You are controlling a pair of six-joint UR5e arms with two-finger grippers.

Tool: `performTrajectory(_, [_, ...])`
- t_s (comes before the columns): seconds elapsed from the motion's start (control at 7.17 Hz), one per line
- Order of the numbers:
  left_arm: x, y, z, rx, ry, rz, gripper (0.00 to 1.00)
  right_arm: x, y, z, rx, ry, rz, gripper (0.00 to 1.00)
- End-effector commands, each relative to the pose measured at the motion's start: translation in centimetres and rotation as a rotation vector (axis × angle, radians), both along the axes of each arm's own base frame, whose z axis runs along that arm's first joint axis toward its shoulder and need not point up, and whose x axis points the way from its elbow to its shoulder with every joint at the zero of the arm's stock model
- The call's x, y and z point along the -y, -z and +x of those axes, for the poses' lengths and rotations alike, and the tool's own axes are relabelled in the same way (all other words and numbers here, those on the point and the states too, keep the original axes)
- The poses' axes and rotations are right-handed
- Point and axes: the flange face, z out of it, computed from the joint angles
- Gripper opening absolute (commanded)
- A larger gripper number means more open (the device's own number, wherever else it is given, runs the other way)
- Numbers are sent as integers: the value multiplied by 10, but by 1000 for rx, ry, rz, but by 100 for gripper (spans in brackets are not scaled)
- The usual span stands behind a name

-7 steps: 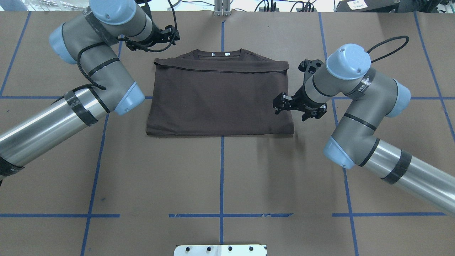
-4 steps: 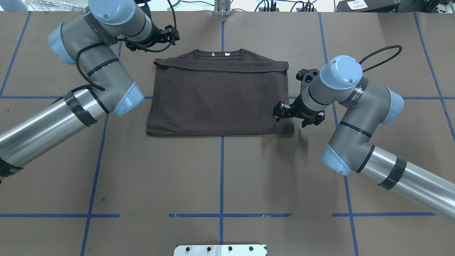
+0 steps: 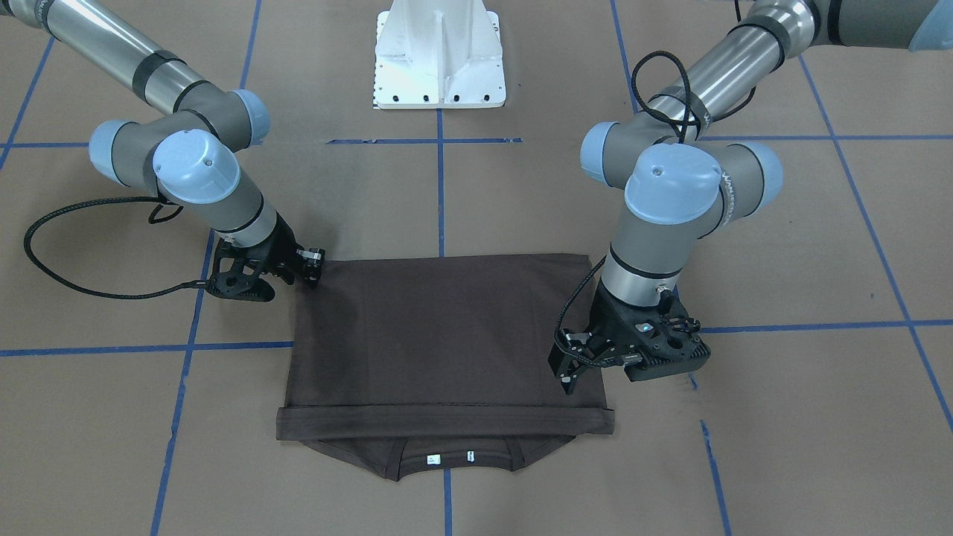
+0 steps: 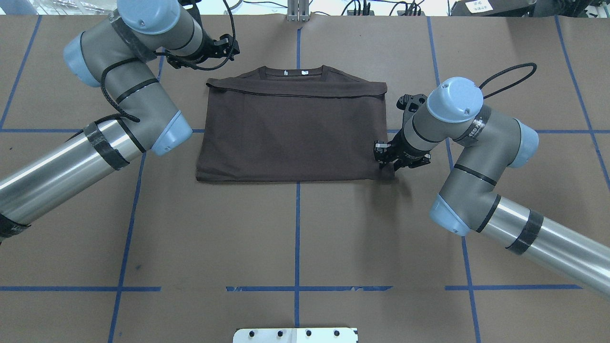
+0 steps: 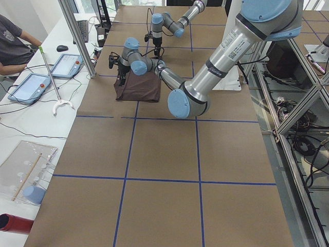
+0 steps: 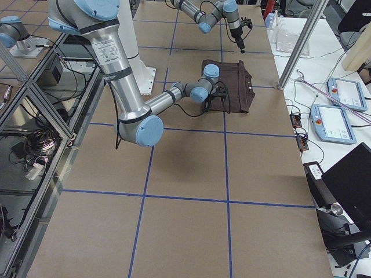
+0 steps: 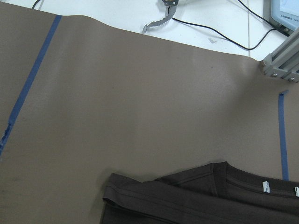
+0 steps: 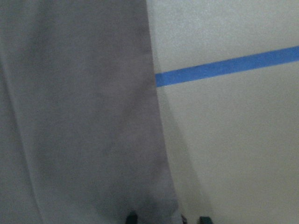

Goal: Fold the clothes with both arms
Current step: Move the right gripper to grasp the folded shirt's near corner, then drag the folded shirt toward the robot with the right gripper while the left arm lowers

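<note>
**Operator:** Shirt: where is it, and what does it look like?

**Observer:** You have the T-shirt (image 4: 293, 133) at upper centre of the overhead view. It lies flat on the table (image 4: 214, 228), in line with the vertical blue tape line (image 4: 296, 228).
- Colour and cloth: dark grey-brown, matte, soft knit.
- Shape: folded to a near-rectangle with straight sides and a hemmed band across the shoulders.
- Neck: the round ribbed collar (image 4: 295, 70) shows past the band, with white tags (image 4: 305, 72) inside it.
- Surface: a few shallow creases.

The table covering is dull brown paper.

**Operator:** Grippers?

**Observer:** Your right gripper (image 4: 382, 159) is low at the shirt's lower right corner in that view. In its wrist view the black fingertips (image 8: 132, 217) stand apart at the fabric's edge, with nothing pinched as far as shows.

Your left gripper (image 4: 228, 45) hangs beyond the upper left corner, off the cloth. Its jaws are parted and hold nothing.

Your left arm (image 4: 57, 171) and right arm (image 4: 548, 238) are silver tube with grey joints, pale blue caps and looped black cable.
</note>
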Motion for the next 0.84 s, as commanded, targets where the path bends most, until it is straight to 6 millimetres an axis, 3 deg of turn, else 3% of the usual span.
performTrajectory(0.0, [0,0,0,1,-3,4,100,-3,4,3,14,9,1,0])
performTrajectory(0.14, [0,0,0,0,-2,3,100,-14,4,10,16,3,16,0])
performTrajectory(0.28, [-1,-1,1,2,-2,-1,100,-53,5,21,32,32,34,0])
performTrajectory(0.56, [-3,-5,-1,0,2,-2,100,-179,-14,48,26,154,34,0])
performTrajectory(0.7, [-6,0,-2,-8,2,5,100,-239,-17,73,19,219,18,0])
